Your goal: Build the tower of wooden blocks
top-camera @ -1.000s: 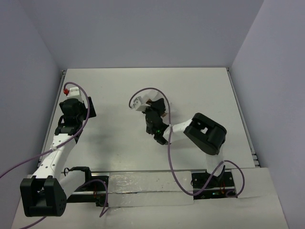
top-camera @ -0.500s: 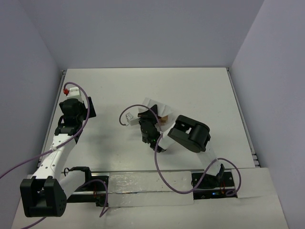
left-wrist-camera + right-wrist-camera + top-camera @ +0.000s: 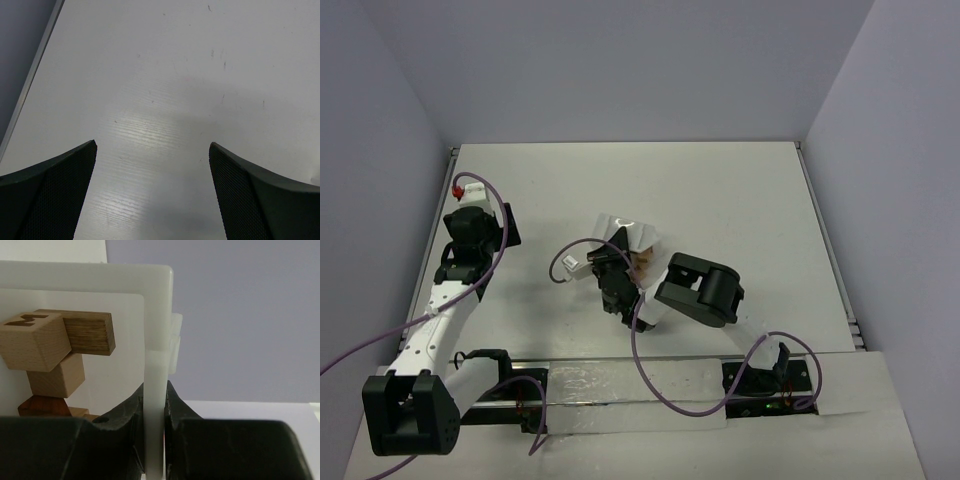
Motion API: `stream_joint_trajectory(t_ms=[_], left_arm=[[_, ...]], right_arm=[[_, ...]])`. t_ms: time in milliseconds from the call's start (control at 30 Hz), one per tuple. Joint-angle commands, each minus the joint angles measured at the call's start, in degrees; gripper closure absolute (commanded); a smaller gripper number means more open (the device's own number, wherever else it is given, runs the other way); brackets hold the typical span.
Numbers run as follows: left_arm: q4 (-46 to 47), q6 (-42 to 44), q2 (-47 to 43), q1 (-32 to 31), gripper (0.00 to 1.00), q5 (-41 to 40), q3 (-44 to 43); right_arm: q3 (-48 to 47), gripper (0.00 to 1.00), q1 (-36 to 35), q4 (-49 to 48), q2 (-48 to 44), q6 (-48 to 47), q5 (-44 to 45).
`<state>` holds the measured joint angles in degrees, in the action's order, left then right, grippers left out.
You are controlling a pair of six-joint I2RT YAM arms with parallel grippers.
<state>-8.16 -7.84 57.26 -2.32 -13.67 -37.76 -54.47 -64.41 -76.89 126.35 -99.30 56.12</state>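
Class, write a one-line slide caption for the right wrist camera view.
Right gripper clamped on the edge wall of the white tray, wooden blocks piled inside.

Middle jammed, far side wide open!
The tray [image 3: 620, 232] and the bent right arm [image 3: 698, 290] block the table's [image 3: 740, 190] centre, and the left arm [image 3: 440, 310] hugs the 9 o'clock edge. From 10 round to 3 o'clock it's bare top up to the walls [image 3: 620, 70]. Between the left gripper's [image 3: 152, 144] wide-apart fingers there's nothing but tabletop.
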Motion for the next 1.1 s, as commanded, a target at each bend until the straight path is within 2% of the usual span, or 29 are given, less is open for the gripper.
stream_joint_trajectory(t_ms=[0, 300, 600, 1067], left_arm=[[0.6, 0.19, -1.01, 0.47, 0.01, 0.14, -0.5], [0.87, 0.21, -1.38, 0.65, 0.01, 0.64, -0.48], [0.87, 0.37, -0.95, 0.65, 0.01, 1.07, -0.39], [1.04, 0.37, -1.14, 0.74, 0.01, 0.98, -0.25]], right_arm=[[-0.83, 1.0, -1.01, -24.36, 3.62, -6.38, -1.23], [2.46, 1.0, 1.89, -24.36, 3.25, -10.48, -6.97], [2.57, 1.0, 2.39, -24.36, 3.38, -17.44, -17.26], [-3.34, 1.0, 2.62, -24.36, 2.15, -20.11, -18.74]])
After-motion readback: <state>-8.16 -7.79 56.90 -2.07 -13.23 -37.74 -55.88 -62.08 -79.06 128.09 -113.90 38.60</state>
